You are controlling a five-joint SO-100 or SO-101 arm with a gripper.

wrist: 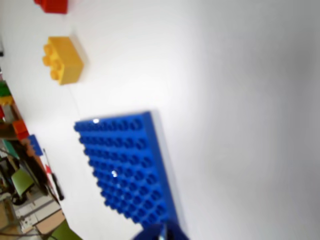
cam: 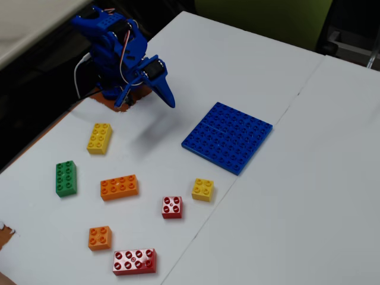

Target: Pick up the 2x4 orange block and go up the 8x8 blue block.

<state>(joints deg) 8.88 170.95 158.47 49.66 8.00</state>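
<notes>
The 2x4 orange block [cam: 119, 187] lies flat on the white table in the fixed view, well to the lower left of my gripper [cam: 171, 102]; the wrist view does not show it. The 8x8 blue block [cam: 227, 136] lies flat to the gripper's right and fills the lower middle of the wrist view [wrist: 130, 165]. My gripper hangs above the table near the arm's base, its fingers together in one point with nothing between them. Only its blue tips [wrist: 162, 232] show at the wrist view's bottom edge, over the plate's near corner.
Loose bricks surround the orange block: a yellow oblong [cam: 99, 138], a green one [cam: 66, 178], a small orange square [cam: 100, 237], a red oblong [cam: 135, 261], a red square [cam: 172, 207] and a yellow square [cam: 203, 189], [wrist: 62, 59]. The table's left edge is close.
</notes>
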